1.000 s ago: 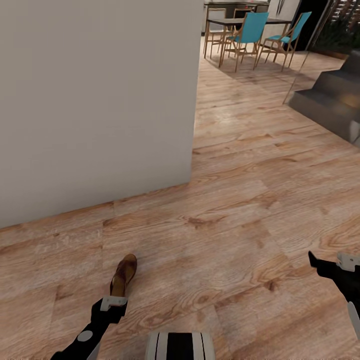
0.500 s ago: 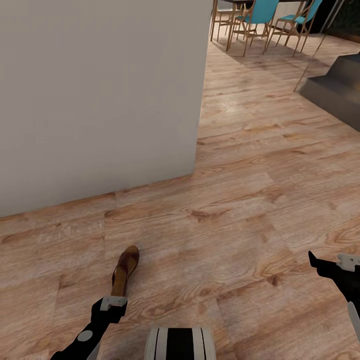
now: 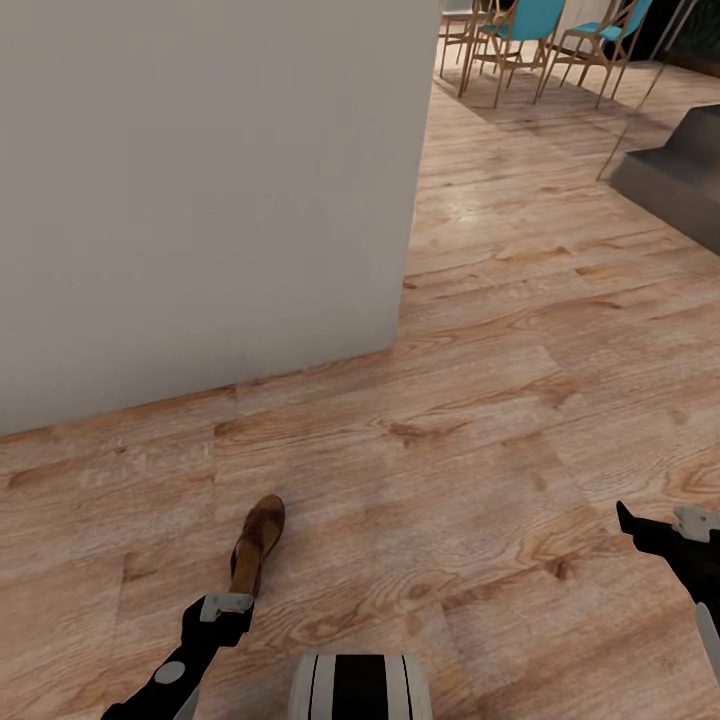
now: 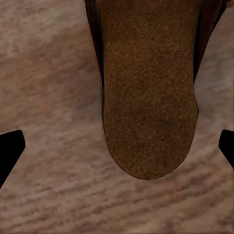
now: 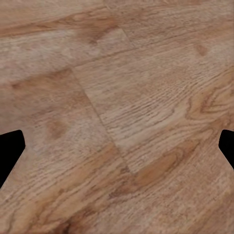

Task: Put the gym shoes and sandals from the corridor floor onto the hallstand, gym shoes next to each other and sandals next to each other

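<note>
One brown sandal (image 3: pixel 256 545) lies on the wood-plank corridor floor (image 3: pixel 470 430), its length pointing away from me. My left gripper (image 3: pixel 222 608) sits just behind its near end. In the left wrist view the sandal (image 4: pixel 148 92) has a rounded, suede-like brown end that reaches in between the dark fingertips (image 4: pixel 9 148). The left gripper (image 4: pixel 117 146) is wide open and not closed on it. My right gripper (image 3: pixel 655 527) hangs open over bare planks at the right; its wrist view shows the right gripper (image 5: pixel 117 146) with floor only between the fingertips. The gym shoes and the hallstand are out of view.
A tall pale wall block (image 3: pixel 200 200) fills the left, its corner (image 3: pixel 400 345) ahead of me. Turquoise chairs (image 3: pixel 520 25) stand far back. Dark steps (image 3: pixel 675 175) rise at the right. My base (image 3: pixel 360 688) shows at the bottom edge.
The whole head view has shifted: wall corner and chairs slid right and up, so the camera moved. Both arms keep their place in the picture; the sandal stays on the floor.
</note>
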Controlling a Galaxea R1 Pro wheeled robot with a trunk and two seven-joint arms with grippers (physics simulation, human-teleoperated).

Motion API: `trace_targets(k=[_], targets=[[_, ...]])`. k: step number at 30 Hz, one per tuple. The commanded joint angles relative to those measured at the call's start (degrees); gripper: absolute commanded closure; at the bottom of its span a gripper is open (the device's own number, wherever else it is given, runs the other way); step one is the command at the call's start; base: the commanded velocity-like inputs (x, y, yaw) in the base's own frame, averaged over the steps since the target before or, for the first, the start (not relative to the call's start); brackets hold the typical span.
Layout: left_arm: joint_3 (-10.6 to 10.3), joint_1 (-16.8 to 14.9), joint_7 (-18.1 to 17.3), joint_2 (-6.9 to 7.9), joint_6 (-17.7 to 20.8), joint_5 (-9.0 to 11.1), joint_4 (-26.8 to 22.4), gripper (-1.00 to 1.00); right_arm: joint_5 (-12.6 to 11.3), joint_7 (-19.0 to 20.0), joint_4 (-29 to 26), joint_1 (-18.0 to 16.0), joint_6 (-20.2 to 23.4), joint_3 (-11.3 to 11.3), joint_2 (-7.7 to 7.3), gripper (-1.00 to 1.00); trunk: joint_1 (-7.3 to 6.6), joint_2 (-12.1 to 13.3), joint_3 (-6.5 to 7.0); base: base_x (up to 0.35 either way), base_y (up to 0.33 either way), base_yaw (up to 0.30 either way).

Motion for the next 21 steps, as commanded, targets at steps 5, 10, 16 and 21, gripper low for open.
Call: trace_targets(k=[5, 10, 16, 21], targets=[[-0.1, 0.0, 0.1, -0.02, -0.4, -0.3, 0.0, -1.00, -0.3, 0.3, -0.1, 0.0, 0.3, -0.1, 0.02, -1.00, 0.00, 0.0, -0.04, 0.057, 0.052, 0.001], [-0.1, 0.0, 0.2, -0.06, -0.4, -0.3, 0.0, -1.00, -0.3, 0.3, -0.1, 0.0, 0.3, -0.1, 0.03, -1.00, 0.00, 0.0, -0.04, 0.037, 0.011, 0.000], [-0.1, 0.0, 0.3, -0.07, -0.4, -0.3, 0.0, -1.00, -0.3, 0.3, -0.1, 0.0, 0.3, -0.1, 0.03, -1.00, 0.00, 0.0, -0.04, 0.040, 0.002, 0.000], [-0.1, 0.0, 0.3, -0.07, -0.5, -0.4, 0.0, -1.00, -0.3, 0.3, -0.1, 0.0, 0.3, -0.1, 0.03, -1.00, 0.00, 0.0, -0.04, 0.007, 0.000, 0.000]])
